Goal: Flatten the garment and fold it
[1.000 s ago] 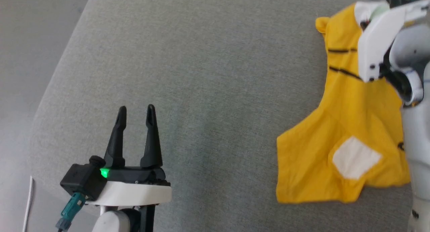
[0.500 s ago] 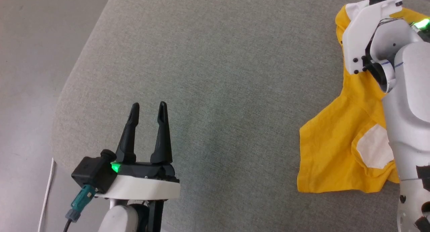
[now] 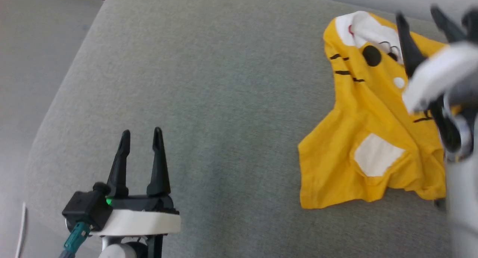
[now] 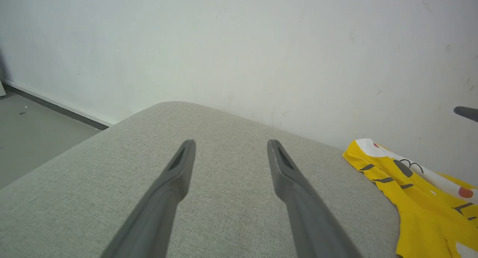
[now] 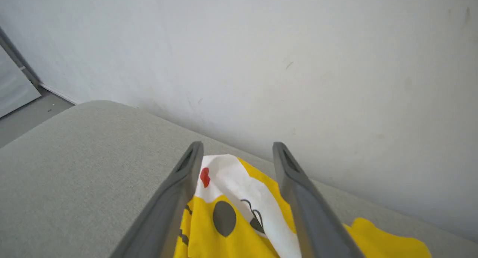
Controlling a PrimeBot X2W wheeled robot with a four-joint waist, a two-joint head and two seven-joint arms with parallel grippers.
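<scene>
Grey cushion against a pale wall, crumpled yellow garment far right, right gripper spread wide above it, empty, left gripper near left, wide, empty.

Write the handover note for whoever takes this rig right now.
Grippers: the left gripper is open and empty over bare cushion, apart from the garment. The right gripper is open and empty above the garment's printed far end.
Garment: crumpled on the cushion's right side, near the wall.
Done: nothing flattened or folded.
Left: spread it flat, then fold.
</scene>
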